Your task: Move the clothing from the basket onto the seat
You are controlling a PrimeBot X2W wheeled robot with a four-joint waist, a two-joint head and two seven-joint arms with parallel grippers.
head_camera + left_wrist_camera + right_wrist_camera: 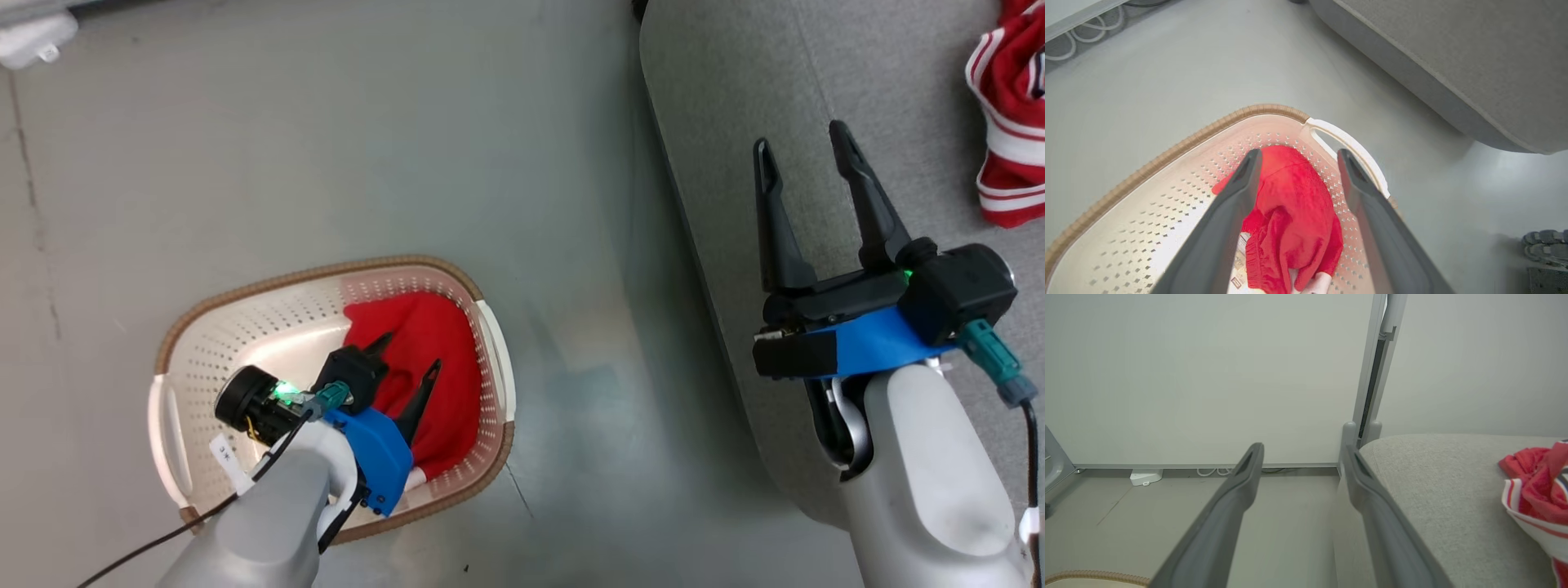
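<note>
On the floor (326, 122) at the left, the basket (245, 287) holds the plain red garment (437, 322), bunched against its right-hand wall with a bit of white trim showing. The left claw (411, 349) hangs inside the basket just over that cloth, fingers spread wide with nothing between them. Whether the tips touch the fabric cannot be told. To the right, the seat (735, 98) already carries the striped red-and-white garment (1008, 122), lying at the picture's right edge. The right claw (802, 139) hovers above the seat, fingers apart and empty, clear of that garment. By my reckoning the job is about half done: one piece is delivered, and one is left to grasp, lift out and carry across.
</note>
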